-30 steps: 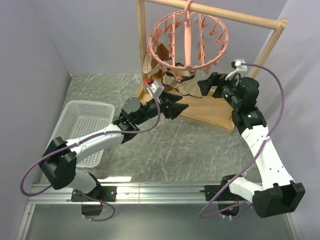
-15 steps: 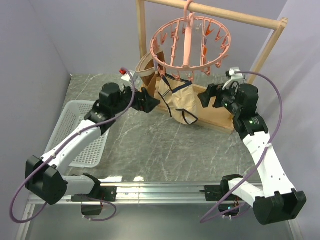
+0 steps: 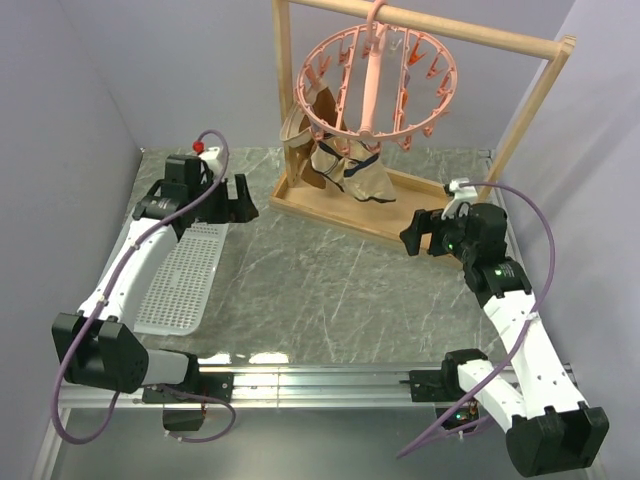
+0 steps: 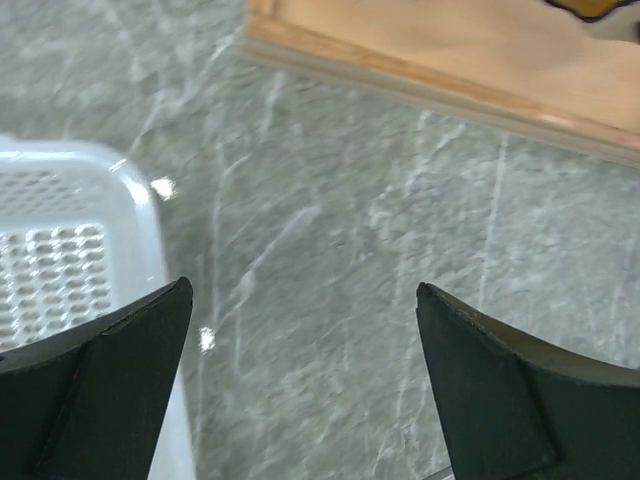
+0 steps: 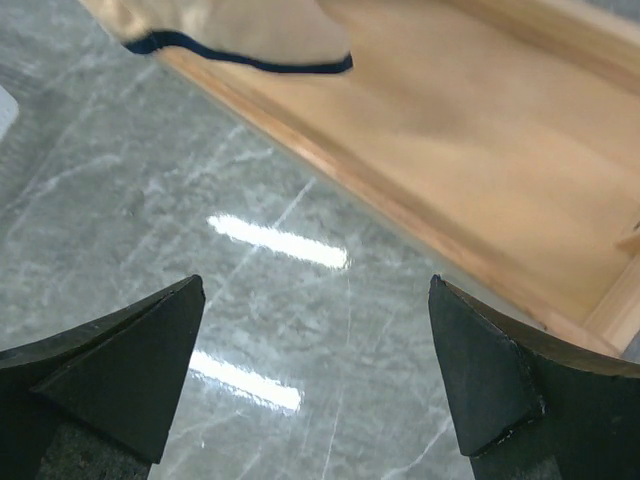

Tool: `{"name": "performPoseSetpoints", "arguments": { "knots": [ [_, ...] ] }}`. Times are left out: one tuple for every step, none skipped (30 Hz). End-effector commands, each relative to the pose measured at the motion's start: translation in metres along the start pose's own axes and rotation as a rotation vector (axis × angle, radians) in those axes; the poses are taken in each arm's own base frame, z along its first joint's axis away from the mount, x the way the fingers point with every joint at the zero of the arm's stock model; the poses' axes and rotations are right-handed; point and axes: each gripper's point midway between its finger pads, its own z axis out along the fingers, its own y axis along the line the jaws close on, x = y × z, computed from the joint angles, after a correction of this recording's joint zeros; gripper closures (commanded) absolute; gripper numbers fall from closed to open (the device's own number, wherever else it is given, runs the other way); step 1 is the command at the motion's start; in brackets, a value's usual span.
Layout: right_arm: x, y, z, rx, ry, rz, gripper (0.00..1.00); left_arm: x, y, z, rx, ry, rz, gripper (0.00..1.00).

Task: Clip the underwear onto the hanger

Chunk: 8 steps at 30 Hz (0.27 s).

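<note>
Beige underwear (image 3: pixel 368 182) hangs under the pink hanger (image 3: pixel 368 90), seemingly pegged, though the peg grip is unclear from above. My left gripper (image 4: pixel 305 330) and right gripper (image 5: pixel 315 300) both gape wide and empty, well apart from it. Risk: a weak peg bite drops the cloth onto the wooden base (image 3: pixel 412 206).

The desk (image 5: pixel 150 200) is glossy, grey, marble-patterned. The rack base (image 5: pixel 480 180) is smooth pale wood; the basket (image 4: pixel 60 260) perforated white plastic, the underwear (image 5: pixel 240 25) matt cloth.

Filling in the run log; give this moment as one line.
underwear: hanging on hanger | left gripper: open, empty, beside basket | right gripper: open, empty, near rack base
</note>
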Motion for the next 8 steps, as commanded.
{"name": "performPoseSetpoints", "arguments": {
  "knots": [
    [0.000,-0.003,-0.009,0.020,-0.034,-0.010,0.00,0.003,0.015,-0.008,-0.050,0.004,0.015,0.01],
    [0.000,-0.002,-0.010,0.022,-0.039,-0.006,0.00,0.004,0.017,-0.009,-0.054,0.006,0.008,0.01],
    [0.000,-0.001,-0.014,0.020,-0.048,-0.004,0.00,0.008,0.019,-0.008,-0.054,0.012,-0.003,0.01],
    [0.003,-0.001,-0.014,0.018,-0.045,-0.002,0.00,0.007,0.018,-0.010,-0.049,0.000,-0.007,0.00],
    [0.002,0.000,-0.017,0.019,-0.056,-0.001,0.00,0.009,0.018,-0.011,-0.047,-0.002,-0.013,0.01],
    [0.002,0.000,-0.019,0.021,-0.061,0.000,0.00,0.009,0.018,-0.012,-0.041,-0.002,-0.013,0.01],
    [0.002,0.000,-0.020,0.022,-0.064,-0.001,0.00,0.007,0.017,-0.017,-0.036,-0.016,-0.011,0.01],
    [0.001,0.001,-0.022,0.024,-0.072,0.005,0.00,0.006,0.015,-0.019,-0.030,-0.018,-0.006,0.00]
  ]
}}
